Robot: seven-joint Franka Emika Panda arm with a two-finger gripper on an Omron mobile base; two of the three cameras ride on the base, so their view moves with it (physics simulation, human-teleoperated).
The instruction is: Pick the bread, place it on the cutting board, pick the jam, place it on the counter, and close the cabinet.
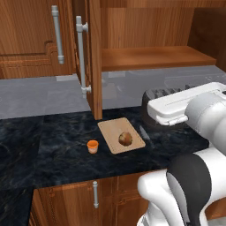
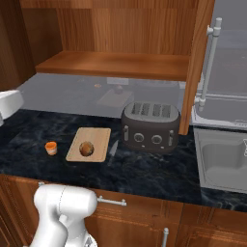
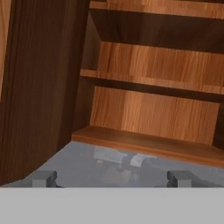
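Round brown bread (image 1: 125, 138) sits on the tan wooden cutting board (image 1: 111, 131), orange jam jar (image 1: 92, 146) on the dark marbled counter (image 1: 53, 141). Our tool (image 3: 112, 178), fingers spread and empty, faces the open reddish-brown cabinet (image 1: 94, 57); we should push its doors squarely shut.

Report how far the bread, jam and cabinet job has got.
Done: the bread sits on the cutting board, and the jam stands on the counter left of the board. In hand: nothing is gripped; the claw is open, facing the cabinet's bare shelves. Left: closing the cabinet, whose doors stand open, edge-on above the counter.
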